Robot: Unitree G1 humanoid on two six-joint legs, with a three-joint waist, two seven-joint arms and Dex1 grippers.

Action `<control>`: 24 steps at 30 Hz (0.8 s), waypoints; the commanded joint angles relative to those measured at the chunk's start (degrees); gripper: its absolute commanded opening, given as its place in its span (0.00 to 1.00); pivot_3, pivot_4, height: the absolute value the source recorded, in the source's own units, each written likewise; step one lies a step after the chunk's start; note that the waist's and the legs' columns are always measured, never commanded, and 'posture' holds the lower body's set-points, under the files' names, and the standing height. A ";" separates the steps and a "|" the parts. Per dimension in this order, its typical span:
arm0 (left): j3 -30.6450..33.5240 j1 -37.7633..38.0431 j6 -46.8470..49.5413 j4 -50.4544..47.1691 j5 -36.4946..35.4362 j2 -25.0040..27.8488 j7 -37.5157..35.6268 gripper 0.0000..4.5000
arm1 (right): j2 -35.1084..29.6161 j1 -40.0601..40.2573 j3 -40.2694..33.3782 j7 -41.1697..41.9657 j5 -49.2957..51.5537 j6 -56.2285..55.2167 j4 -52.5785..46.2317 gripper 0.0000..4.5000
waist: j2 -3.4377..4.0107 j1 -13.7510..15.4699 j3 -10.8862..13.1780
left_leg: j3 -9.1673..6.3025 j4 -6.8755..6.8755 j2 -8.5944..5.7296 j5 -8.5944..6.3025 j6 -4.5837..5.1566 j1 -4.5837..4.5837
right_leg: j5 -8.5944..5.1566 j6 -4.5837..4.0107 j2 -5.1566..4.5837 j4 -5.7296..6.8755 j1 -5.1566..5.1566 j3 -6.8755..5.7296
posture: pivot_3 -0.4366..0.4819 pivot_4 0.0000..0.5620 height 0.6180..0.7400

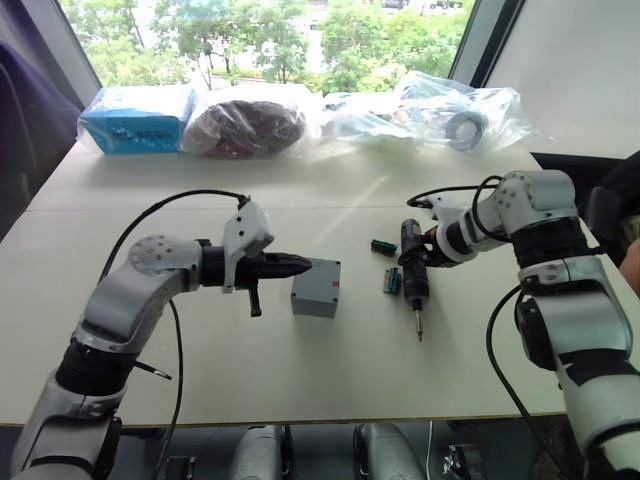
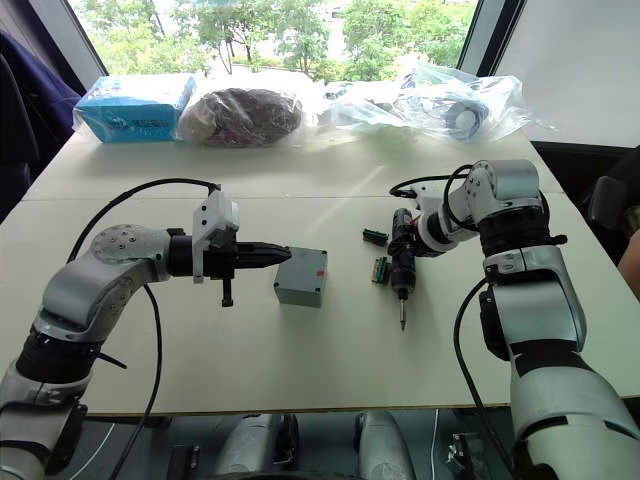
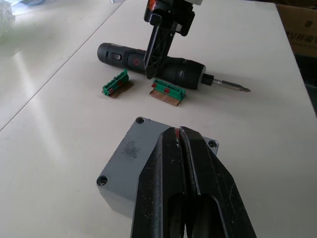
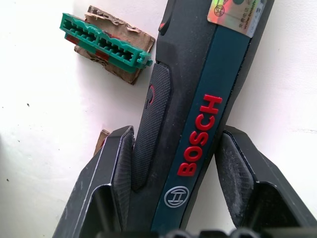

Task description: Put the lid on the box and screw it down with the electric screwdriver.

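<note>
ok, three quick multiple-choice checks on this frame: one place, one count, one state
1. Relative to the box, the electric screwdriver lies:
A) on top of it
B) flat on the table, to its right
C) inside it
2. Green connector blocks beside the screwdriver:
A) one
B) two
C) four
3. The left pincer is:
A) shut
B) wide open
C) gripping the screwdriver

1 B: it lies on the tabletop right of the box, with the right pincer astride it.
2 B: two blocks sit beside its body.
3 A: its fingers meet, empty, over the box.
</note>
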 commanded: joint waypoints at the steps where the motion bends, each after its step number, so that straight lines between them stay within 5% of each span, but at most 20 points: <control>1: 1.40 -0.03 -0.11 -1.94 -0.74 0.67 0.36 0.00 | -1.43 -0.70 -3.31 -0.74 -3.36 1.10 0.72 0.43 | 0.00 0.11 0.00 | 0.00 0.00 -0.01 0.00 0.00 0.00 | 0.00 0.00 0.00 0.00 0.00 0.00 | 0.48 0.27 1.00; 6: 3.50 0.34 0.83 -1.33 -2.31 1.66 -0.30 0.00 | -3.44 -7.42 -15.39 -2.88 -4.97 -0.79 -1.27 0.43 | 0.15 0.03 0.09 | 0.03 -0.01 -0.07 0.01 -0.01 -0.23 | 0.01 0.00 -0.07 -0.03 -0.24 0.01 | 0.48 0.27 1.00; 14: 3.50 -2.59 0.93 4.76 -2.61 3.86 -3.90 0.00 | 8.79 -3.36 -35.48 -1.38 6.64 -22.62 -34.96 0.43 | 0.27 -0.56 0.17 | 0.01 -0.11 0.08 0.08 -0.14 -0.58 | 0.01 0.05 0.28 0.00 -0.71 0.00 | 0.48 0.27 1.00; 18: 1.84 -5.24 0.44 8.23 -1.88 4.08 -6.57 0.00 | 15.68 5.18 -34.05 4.76 16.06 -26.80 -52.32 0.43 | 0.27 0.01 0.16 | -0.14 -0.25 0.22 0.17 -0.29 -0.59 | 0.00 0.03 0.48 0.05 -0.72 -0.20 | 0.48 0.27 1.00; 24: -0.75 -6.49 0.22 9.78 -0.37 3.38 -7.90 0.00 | 18.61 20.14 -22.40 8.79 14.90 -34.86 -66.26 0.43 | 0.25 -0.10 0.15 | -0.21 0.01 0.08 0.20 -0.34 -0.57 | 0.07 -0.06 0.33 0.04 -0.50 -0.09 | 0.48 0.27 1.00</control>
